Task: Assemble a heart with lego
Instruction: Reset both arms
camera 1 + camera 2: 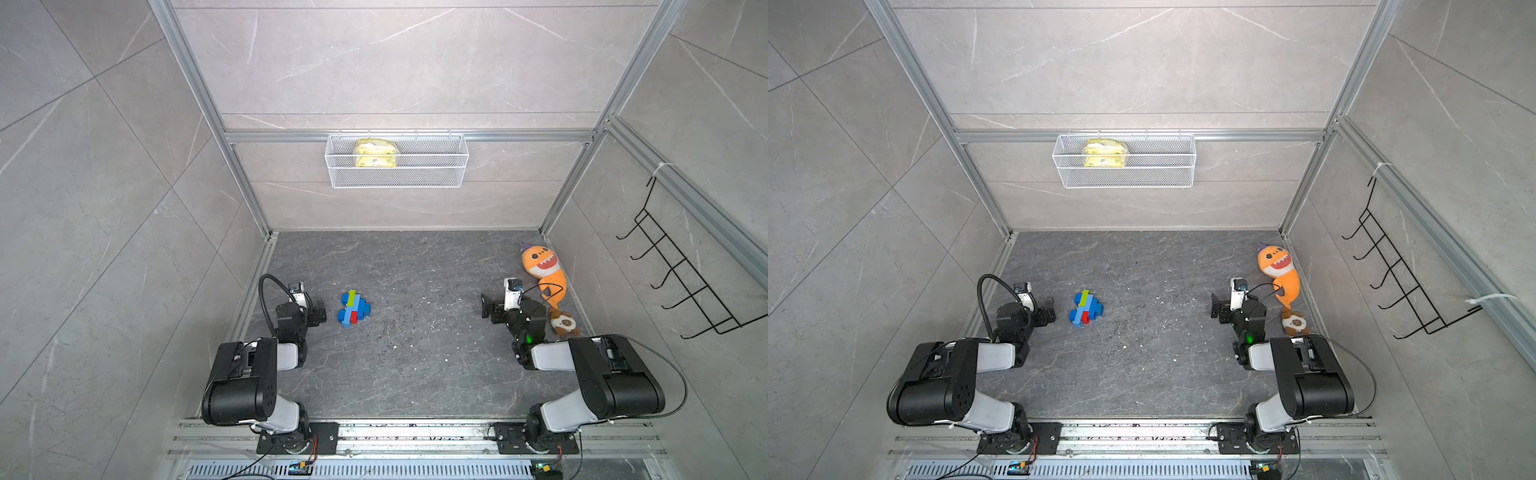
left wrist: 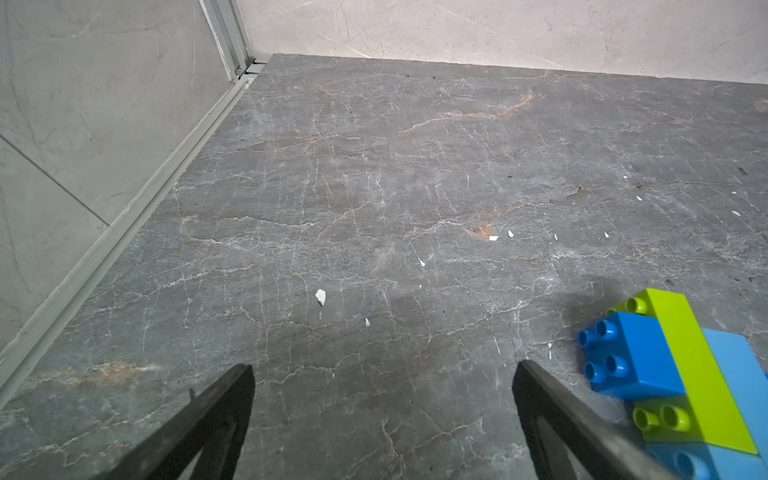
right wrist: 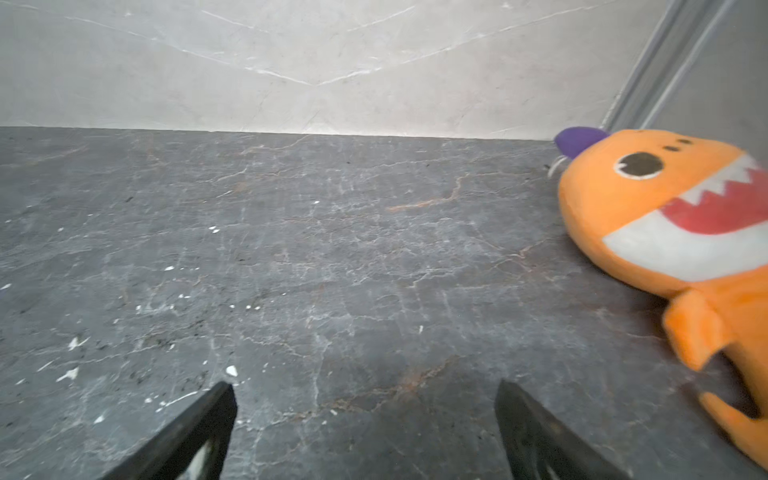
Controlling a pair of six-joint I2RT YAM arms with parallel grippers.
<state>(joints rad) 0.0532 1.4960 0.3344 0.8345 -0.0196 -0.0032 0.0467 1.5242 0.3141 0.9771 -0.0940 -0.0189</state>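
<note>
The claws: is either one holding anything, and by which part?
Nothing. The left claw and right claw both stand open and empty; the lego heart lies loose nearby.

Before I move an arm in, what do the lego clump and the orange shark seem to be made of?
The lego clump: hard moulded plastic, smooth with a slight sheen; crisp edges and round studs show in the left wrist view. The orange shark: soft plush fabric, probably stuffed; matte, fuzzy surface, bulging rounded form, floppy fin.

My bench [image 1: 415, 365] is dark veined stone, white-flecked; pale marbled walls [image 1: 395, 62] in aluminium framing [image 1: 202, 95]; white wire basket [image 1: 436, 174] on back rail [image 1: 274, 136], black hook rack [image 1: 685, 261] at right.
</note>
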